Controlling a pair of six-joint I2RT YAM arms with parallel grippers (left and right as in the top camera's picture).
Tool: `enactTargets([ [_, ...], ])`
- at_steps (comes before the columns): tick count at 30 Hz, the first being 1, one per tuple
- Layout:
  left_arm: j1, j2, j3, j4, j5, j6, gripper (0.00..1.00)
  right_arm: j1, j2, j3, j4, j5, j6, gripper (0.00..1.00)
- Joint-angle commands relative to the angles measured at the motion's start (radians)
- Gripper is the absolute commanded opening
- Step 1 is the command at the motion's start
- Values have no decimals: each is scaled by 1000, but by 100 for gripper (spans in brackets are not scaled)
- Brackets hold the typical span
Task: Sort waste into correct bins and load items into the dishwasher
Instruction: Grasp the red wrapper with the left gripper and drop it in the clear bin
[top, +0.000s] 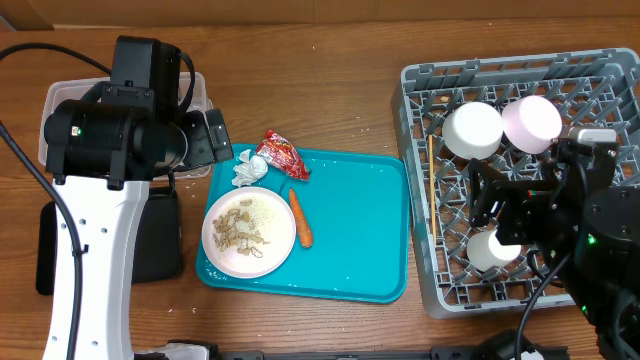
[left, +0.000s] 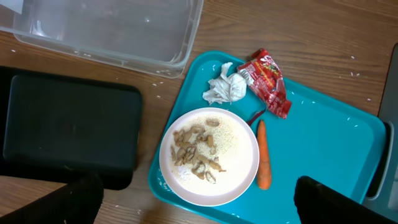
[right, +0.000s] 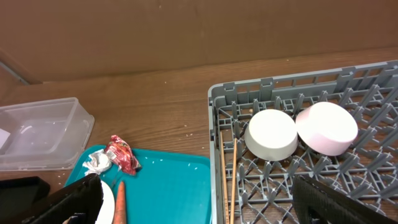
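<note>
Left claw (left: 199, 193) released | right claw (right: 199, 199) released | bowls (right: 270, 134) in rack (right: 273, 84)

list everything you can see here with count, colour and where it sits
teal tray: 1, teal, table centre
plate: 1, white, on the teal tray's left part
food scraps: one pile, brownish, on the plate
carrot piece: 1, orange, on the tray right of the plate
snack wrapper: 1, red, tray's far edge
tissue: 1, white, crumpled beside the wrapper
clear tub: 1, transparent, far left
black tray: 1, black, left of the teal tray
dish rack: 1, grey, right side
bowls: 3, two white and one pink, upside down in the rack
chopsticks: 1 pair, pale wood, along the rack's left wall
left gripper: black, open, near the tub
right gripper: black, open, over the rack
</note>
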Motion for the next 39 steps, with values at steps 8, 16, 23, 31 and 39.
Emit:
enactTargets([
  [8, -70, 63, 6, 50, 230, -25, 81, 5, -2, 10, 2, 1, 8, 100],
  [16, -274, 307, -13, 84, -7, -48, 89, 5, -2, 10, 2, 1, 8, 100],
  [23, -310, 590, -13, 229, -3, -52, 79, 5, -2, 10, 2, 1, 8, 100],
  [31, -310, 769, -13, 319, -42, -84, 75, 5, -2, 10, 2, 1, 8, 100],
  [39, -310, 844, -9, 362, -40, -84, 10, 5, -2, 10, 2, 1, 8, 100],
])
